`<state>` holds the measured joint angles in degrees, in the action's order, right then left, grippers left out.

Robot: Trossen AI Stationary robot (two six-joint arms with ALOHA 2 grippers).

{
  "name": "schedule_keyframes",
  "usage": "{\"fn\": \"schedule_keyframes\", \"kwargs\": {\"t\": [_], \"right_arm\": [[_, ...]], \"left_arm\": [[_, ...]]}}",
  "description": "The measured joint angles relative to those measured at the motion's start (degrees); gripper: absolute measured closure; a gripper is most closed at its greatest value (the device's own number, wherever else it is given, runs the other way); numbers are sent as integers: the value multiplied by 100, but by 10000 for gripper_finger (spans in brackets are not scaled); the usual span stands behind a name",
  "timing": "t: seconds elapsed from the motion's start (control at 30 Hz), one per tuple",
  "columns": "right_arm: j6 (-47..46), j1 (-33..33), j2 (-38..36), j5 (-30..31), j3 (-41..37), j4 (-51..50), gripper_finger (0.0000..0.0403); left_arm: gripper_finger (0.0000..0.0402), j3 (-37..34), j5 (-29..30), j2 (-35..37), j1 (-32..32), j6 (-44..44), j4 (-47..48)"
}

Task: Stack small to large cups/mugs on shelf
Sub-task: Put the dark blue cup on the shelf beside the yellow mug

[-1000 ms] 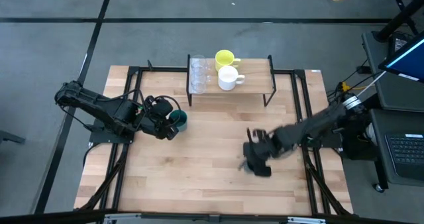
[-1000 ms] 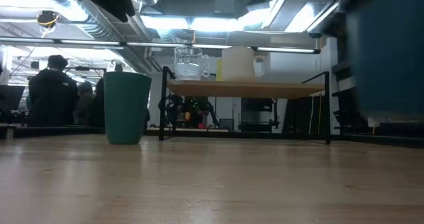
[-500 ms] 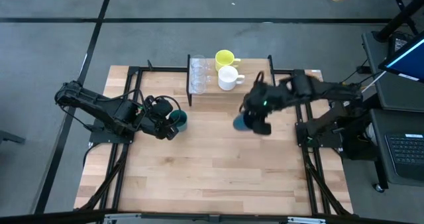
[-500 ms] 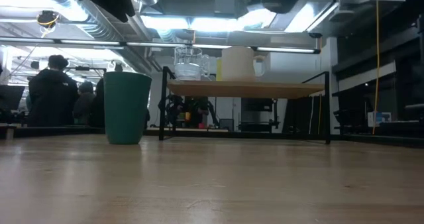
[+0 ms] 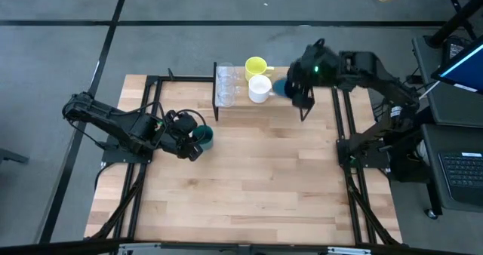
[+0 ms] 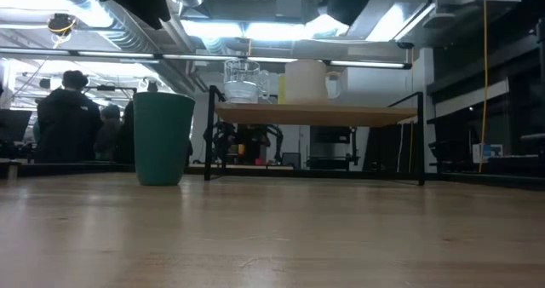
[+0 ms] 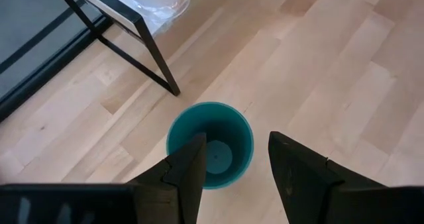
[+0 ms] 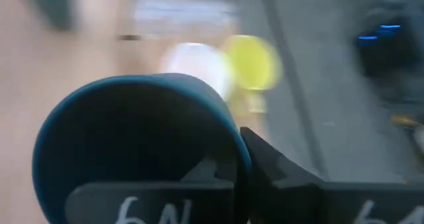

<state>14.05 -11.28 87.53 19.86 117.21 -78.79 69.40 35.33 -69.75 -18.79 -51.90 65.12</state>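
The shelf [image 5: 288,102] stands at the table's far middle, on thin black legs. On its top stand two clear cups [image 5: 226,85], a yellow mug [image 5: 255,65] and a white mug [image 5: 260,89]. My right gripper [image 5: 293,89] is shut on the dark navy cup [image 5: 278,87], held above the shelf's right part, beside the white mug. The teal-green cup [image 5: 202,137] stands on its base on the table, left of the shelf. My left gripper [image 7: 236,138] is open above it, with a finger toward each side of its rim. My right gripper holds the navy cup [image 8: 139,138] lifted clear above the shelf top. One finger [image 8: 265,174] lies along the cup's outer wall. The other finger is inside the cup, so the hold is a pinch on its wall.
Black frame rails [image 5: 151,104] run along the table's left and right sides. The near half of the wooden table [image 5: 241,202] is bare wood. People [image 6: 68,118] stand in the room beyond the table's far edge.
My right gripper has risen from the table's near right part and gone toward the far edge, to above the shelf's right part. The navy cup has gone with it, lifted clear.
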Motion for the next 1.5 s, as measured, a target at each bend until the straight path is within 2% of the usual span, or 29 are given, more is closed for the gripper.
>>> {"fn": "schedule_keyframes", "kwargs": {"t": [0.1,0.23,0.43,0.6,0.73,0.83,1.17,1.5], "right_arm": [[425,-457,2,440,105,222,396],[1159,-1164,2,459,175,686,396],[1575,-2286,79,461,153,1362,394],[1799,-3037,362,407,147,1617,393],[1829,-3468,712,-28,140,1703,392],[1924,-3718,995,-347,138,1766,392],[1955,-4419,1838,-444,136,2022,392],[1779,-4490,2010,-1265,136,1356,391]], "left_arm": [[243,-1,1,-1,0,0,-1],[243,0,1,1,0,-1,-2],[243,-1,-1,0,0,-4,-4],[243,1,-7,0,0,-6,-7],[243,-1,-7,-1,0,-7,-7],[243,-1,-9,-1,0,-8,-7],[243,1,-7,1,0,-17,-9],[243,0,-7,-1,1,-17,-9]]}}
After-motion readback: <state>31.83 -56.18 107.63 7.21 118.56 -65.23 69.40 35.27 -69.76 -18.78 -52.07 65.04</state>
